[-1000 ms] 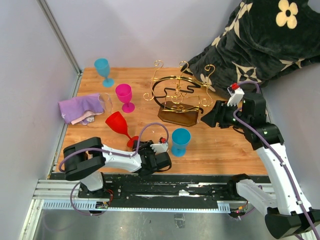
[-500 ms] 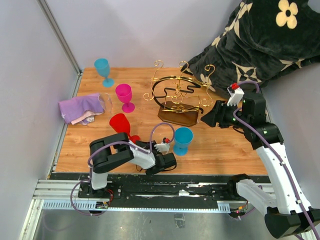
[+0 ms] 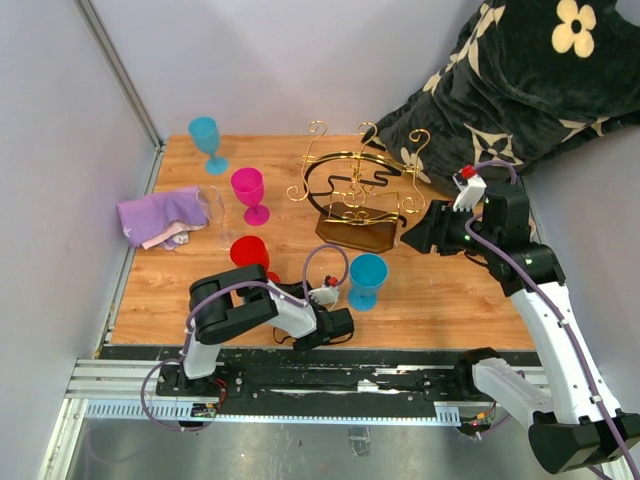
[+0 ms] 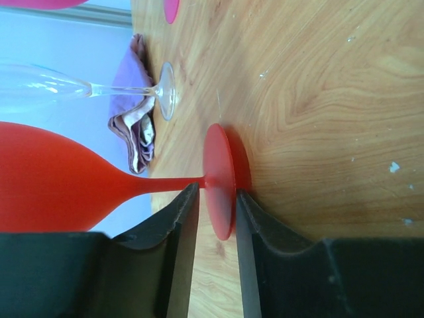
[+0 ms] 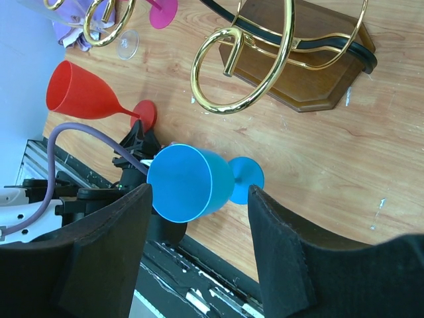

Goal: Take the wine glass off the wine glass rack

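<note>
The gold wire wine glass rack (image 3: 355,185) stands on its dark brown base (image 3: 355,232) at mid-table, and I see no glass hanging on it. It also shows in the right wrist view (image 5: 255,59). A red wine glass (image 3: 246,250) stands slightly tilted on the wood in front of it. My left gripper (image 3: 280,290) lies low at the glass's foot (image 4: 218,179). The jaws straddle the foot's rim with narrow gaps on both sides (image 4: 217,199). My right gripper (image 3: 415,238) hovers open and empty by the rack's right side (image 5: 199,189).
A blue glass (image 3: 366,280) stands just right of the left wrist. A magenta glass (image 3: 248,192) and another blue glass (image 3: 206,140) stand at the back left. A clear glass (image 3: 212,205) stands by a purple cloth (image 3: 160,215). A dark floral cushion (image 3: 520,70) fills the back right.
The red glass was tilted in my left gripper and now leans less. The left arm has folded inward. The right arm has not moved.
</note>
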